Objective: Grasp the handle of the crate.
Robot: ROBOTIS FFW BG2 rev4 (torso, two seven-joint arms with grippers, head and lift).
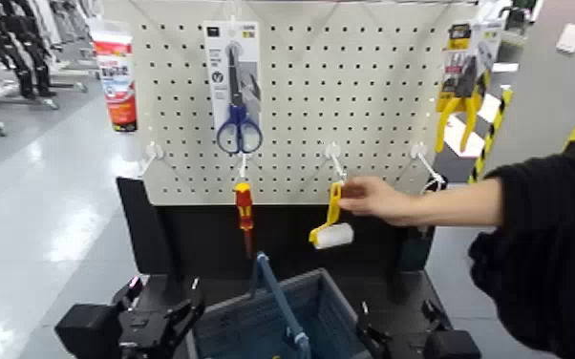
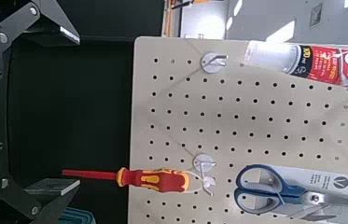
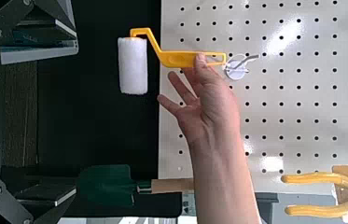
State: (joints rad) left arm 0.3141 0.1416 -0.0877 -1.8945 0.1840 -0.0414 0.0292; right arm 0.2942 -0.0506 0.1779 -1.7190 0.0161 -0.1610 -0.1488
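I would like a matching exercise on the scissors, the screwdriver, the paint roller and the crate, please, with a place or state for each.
1. Scissors
2. Screwdriver
3. Paint roller
4. Crate

A. Between the two grippers, its blue handle standing up
B. With a person's hand at its yellow grip
C. Hanging directly below the scissors
D. Hanging on the pegboard, blue-handled

1-D, 2-C, 3-B, 4-A

Glossy pale-grey floor at left — plain light-grey wall right, yellow-black striped tape near it.
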